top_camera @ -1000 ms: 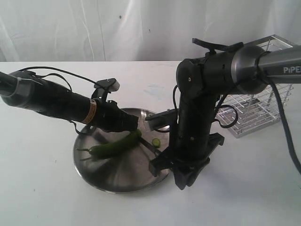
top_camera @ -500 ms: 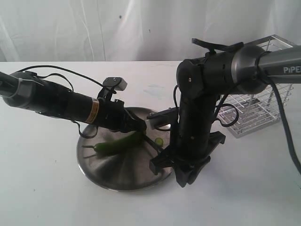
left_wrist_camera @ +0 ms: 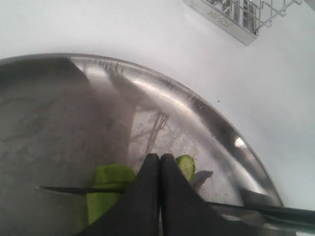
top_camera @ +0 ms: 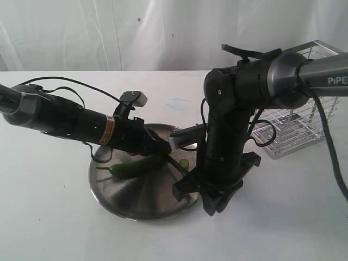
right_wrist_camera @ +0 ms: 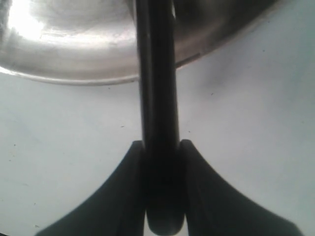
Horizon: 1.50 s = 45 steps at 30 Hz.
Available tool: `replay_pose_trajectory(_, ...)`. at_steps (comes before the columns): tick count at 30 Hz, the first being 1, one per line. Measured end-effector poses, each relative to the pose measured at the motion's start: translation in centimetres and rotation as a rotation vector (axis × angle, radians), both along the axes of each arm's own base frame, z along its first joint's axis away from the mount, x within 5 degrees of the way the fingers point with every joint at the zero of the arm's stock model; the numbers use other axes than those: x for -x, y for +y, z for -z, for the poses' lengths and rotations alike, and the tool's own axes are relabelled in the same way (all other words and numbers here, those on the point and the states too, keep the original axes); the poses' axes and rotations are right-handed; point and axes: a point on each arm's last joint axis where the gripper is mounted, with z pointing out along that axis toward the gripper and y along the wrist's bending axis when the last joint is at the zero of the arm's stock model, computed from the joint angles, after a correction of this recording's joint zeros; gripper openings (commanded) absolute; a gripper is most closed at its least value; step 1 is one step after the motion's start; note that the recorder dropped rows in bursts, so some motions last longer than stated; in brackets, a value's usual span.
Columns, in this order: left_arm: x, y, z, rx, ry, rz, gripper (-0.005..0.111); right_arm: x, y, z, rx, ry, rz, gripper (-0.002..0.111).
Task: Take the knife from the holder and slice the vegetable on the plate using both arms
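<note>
The green chilli, the vegetable (top_camera: pixel 128 168) (left_wrist_camera: pixel 110 179), lies on the steel plate (top_camera: pixel 136 204) (left_wrist_camera: pixel 59 123). A cut slice (top_camera: pixel 184 163) (left_wrist_camera: pixel 186 166) rests beside its cut end. My left gripper (top_camera: pixel 165 147) (left_wrist_camera: pixel 160 157) is shut with nothing between its fingers, its tips low over that cut end. My right gripper (top_camera: pixel 185 189) (right_wrist_camera: pixel 160 145) is shut on the knife's black handle (right_wrist_camera: pixel 157 98) at the plate's near right rim. The thin blade (top_camera: pixel 175 165) (left_wrist_camera: pixel 74 189) lies across the chilli, close to the left fingertips.
The wire-grid holder (top_camera: pixel 304 130) (left_wrist_camera: pixel 236 19) stands on the white table to the right of the plate, behind my right arm. A white curtain hangs along the back. The right arm's bulk hides the plate's right rim.
My left gripper has pushed to the right along the chilli toward the cut end and the blade. The chilli shifted a little. The right arm and knife have hardly moved.
</note>
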Motion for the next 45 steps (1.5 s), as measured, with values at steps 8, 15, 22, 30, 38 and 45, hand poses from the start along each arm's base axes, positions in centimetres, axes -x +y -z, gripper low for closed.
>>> replay_pose_trajectory(8, 1.0, -1.1, 0.7, -0.086, 0.005, -0.072, 0.000, 0.0, 0.1, 0.0, -0.009, 0.006, 0.007, 0.000)
replay_pose_trajectory(15, 1.7, -1.5, 0.7, -0.012, 0.235, -0.189, 0.000, 0.8, -0.3, 0.0, 0.038, 0.089, -0.006, 0.000)
replay_pose_trajectory(22, 2.7, -1.5, 1.0, 0.046, 0.339, -0.209, 0.000, 1.3, -0.7, -1.7, 0.033, 0.089, -0.012, 0.000)
replay_pose_trajectory(30, 3.3, -1.3, 0.2, -0.001, 0.282, -0.178, 0.000, 2.1, -1.3, -0.8, 0.052, 0.104, -0.024, 0.000)
replay_pose_trajectory(38, 3.5, -1.4, 0.3, -0.008, 0.284, -0.159, 0.000, 3.0, -1.9, -0.8, 0.045, 0.096, -0.022, 0.000)
replay_pose_trajectory(45, 3.6, -1.4, 0.3, -0.013, 0.283, -0.146, 0.000, 4.3, -2.8, -0.8, 0.068, 0.125, -0.010, 0.000)
